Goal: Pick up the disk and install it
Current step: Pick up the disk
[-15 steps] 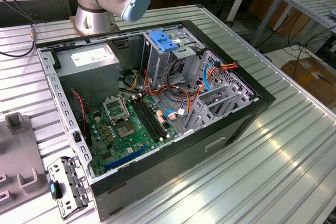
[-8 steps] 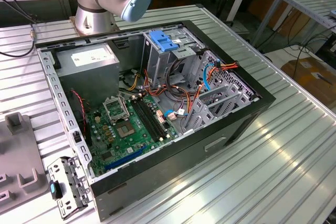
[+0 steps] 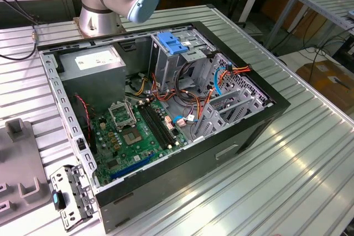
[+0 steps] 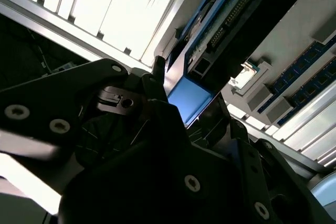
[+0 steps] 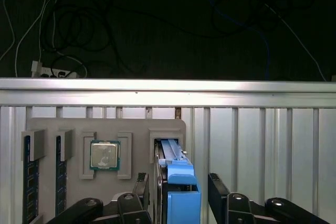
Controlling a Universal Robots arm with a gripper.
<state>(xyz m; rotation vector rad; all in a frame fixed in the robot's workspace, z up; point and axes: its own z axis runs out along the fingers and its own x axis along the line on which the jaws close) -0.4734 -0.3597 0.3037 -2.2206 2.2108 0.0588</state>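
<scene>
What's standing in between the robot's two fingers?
The disk, on edge in a slot of the grey holder, with the open gripper straddling it, in the first wrist view.

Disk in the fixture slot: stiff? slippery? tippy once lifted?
Probably rigid: the disk looks like a slab, standing on edge in the grey fixture. Its smooth blue rails may slip in the gripper straddling it. On that narrow edge, it likely tips if unsupported.

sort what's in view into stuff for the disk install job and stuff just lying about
For the job: disk, standing in a slot of the grey tray; gripper, open astride it; computer case.
Lying about: processor chip, memory sticks.
</scene>
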